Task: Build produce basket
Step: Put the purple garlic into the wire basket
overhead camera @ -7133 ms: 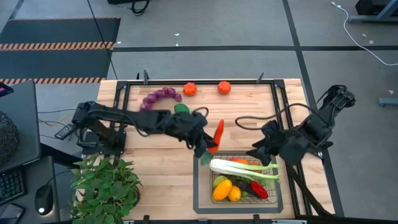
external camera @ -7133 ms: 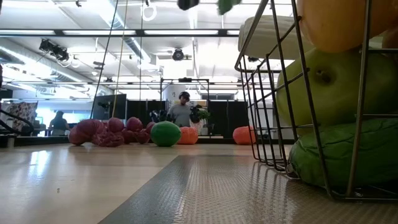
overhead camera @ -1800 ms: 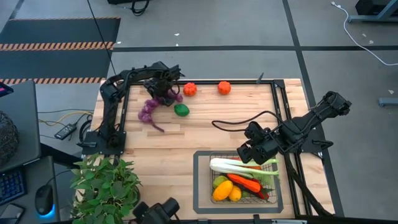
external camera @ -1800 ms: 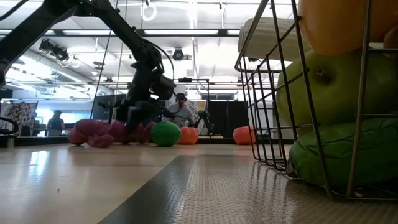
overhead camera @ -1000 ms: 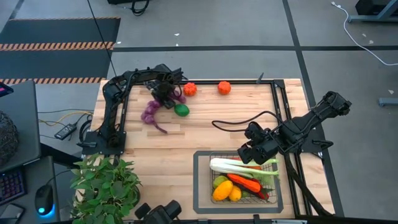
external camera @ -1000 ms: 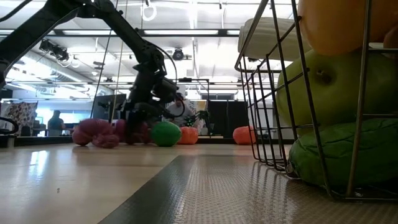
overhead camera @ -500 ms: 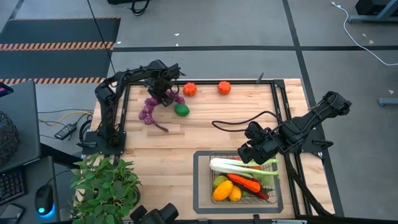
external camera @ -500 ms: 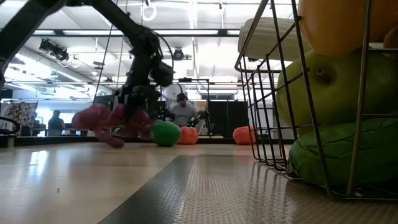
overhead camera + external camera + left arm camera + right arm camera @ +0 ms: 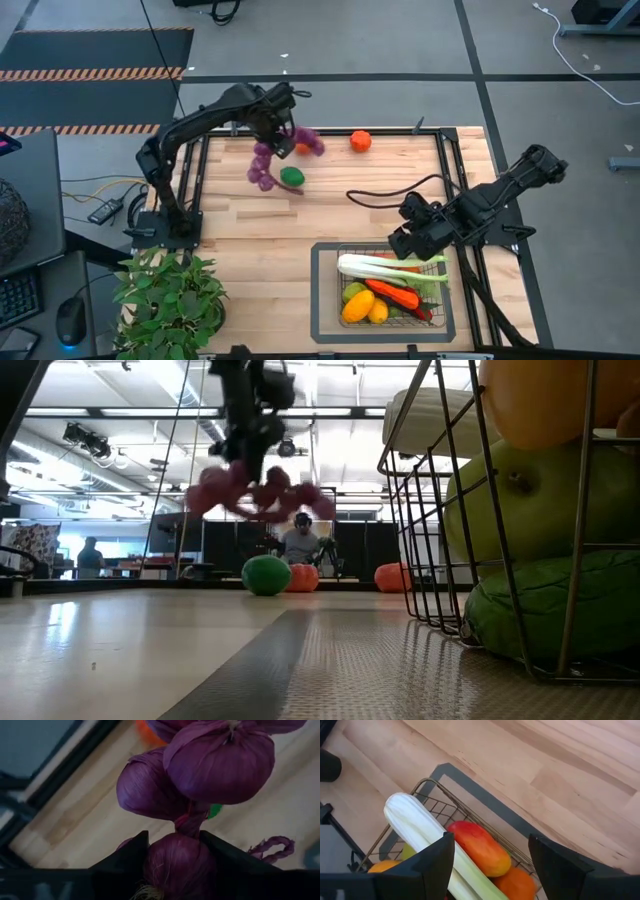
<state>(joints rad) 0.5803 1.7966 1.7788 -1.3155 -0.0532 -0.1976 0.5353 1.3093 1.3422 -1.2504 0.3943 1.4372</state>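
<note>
So the big change: half a second ago that purple string of bulb-shaped toy produce [image 9: 272, 158] was only just coming up off the boards, and now you've got it clear of the wood. In the low view it dangles well above the tabletop [image 9: 330, 215], higher than the round green toy fruit [image 9: 266, 575] sitting under it. The left gripper [image 9: 172, 851] is clamped on it, with one purple bulb wedged between the two dark fingers and the rest of the strand hanging past them, the thin braided tail curling loose at the far end.

That means the pick looks done and you're into the carry. The rectangular dark-grey wire-mesh basket [image 9: 322, 300] is at the near edge of the table, right of centre, well apart from where the strand hangs near the far rail. It already holds a long white-and-green leek [image 9: 392, 271] lying across the top, with red, orange and yellow pieces below.

Your right gripper [image 9: 490, 854] hovers just beside the basket's far edge with its fingers spread apart and nothing between them. I'd watch that it doesn't sit in the way of the drop.

Still out on the table: the green fruit and two small orange tomato-like toys [image 9: 360, 141] by the far rail. The strand is floppy, so expect swing.
</note>
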